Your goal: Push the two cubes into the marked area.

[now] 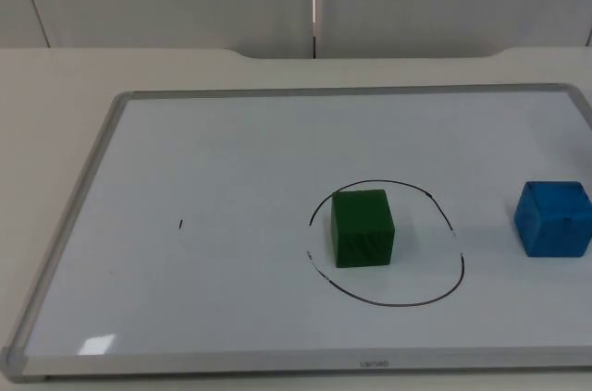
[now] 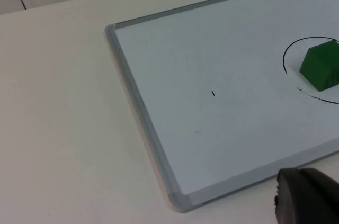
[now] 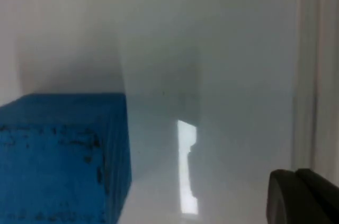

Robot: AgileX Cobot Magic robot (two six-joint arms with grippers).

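I can make out small grey lettering on the near frame of the whiteboard [image 1: 92,155], too tiny to read, plus a short black tick mark [image 1: 181,224] on its bare left half. The green cube [image 1: 362,227] sits inside the hand-drawn black circle [image 1: 460,266], toward its left side, while the blue cube [image 1: 553,218] stands outside it to the right, near the board's right edge, with open board between them. The left claw [image 2: 307,197] hangs over the tabletop [image 2: 63,128] just off the board's near corner, the right claw [image 3: 302,197] sits low beside the blue cube, and both have their fingers shut.
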